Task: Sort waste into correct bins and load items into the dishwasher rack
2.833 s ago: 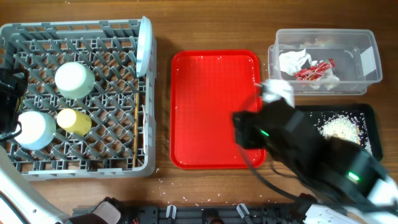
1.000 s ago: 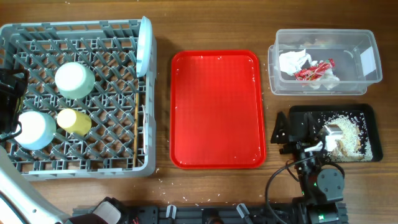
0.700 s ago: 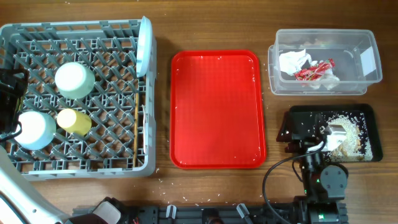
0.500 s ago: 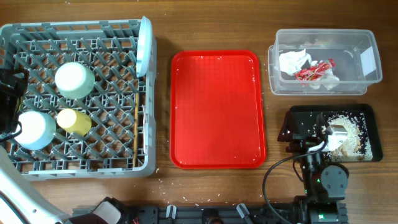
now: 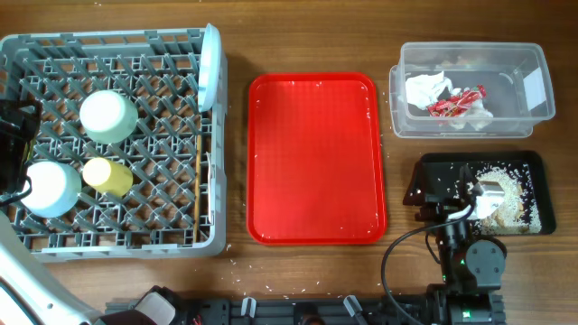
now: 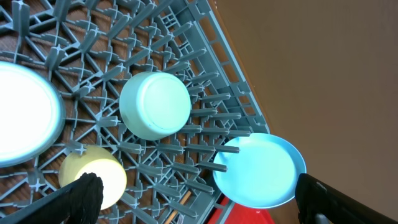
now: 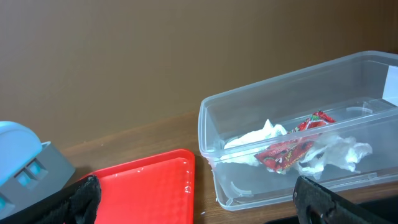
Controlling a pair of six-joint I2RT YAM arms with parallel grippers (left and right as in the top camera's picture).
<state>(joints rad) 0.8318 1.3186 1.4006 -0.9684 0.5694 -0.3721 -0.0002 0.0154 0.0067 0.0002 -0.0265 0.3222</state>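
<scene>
The grey dishwasher rack (image 5: 172, 95) holds an upturned pale green bowl (image 5: 108, 116), a pale blue bowl (image 5: 50, 188), a yellow cup (image 5: 107, 176), chopsticks (image 5: 197, 185) and a pale round plate (image 5: 210, 65) on edge at its right wall. The clear tub (image 5: 533, 90) holds the white napkin (image 5: 426, 88) and red packet (image 5: 456, 102). The black tray (image 5: 535, 167) holds rice crumbs (image 5: 510, 194). My left gripper (image 6: 199, 208) is open and empty above the rack. My right gripper (image 7: 205, 205) is open and empty, low, facing the tub (image 7: 214, 134). I cannot make out the fork.
A red serving tray (image 5: 316, 158) lies between the rack and the bins. My right arm (image 5: 447, 203) sits at the black tray's left end, near the table's front edge. My left arm (image 5: 11, 135) is at the rack's left side. Small crumbs dot the front edge.
My right arm has pulled back from over the red tray's right edge to the front right. It has been still for the last half second. The left arm has not moved.
</scene>
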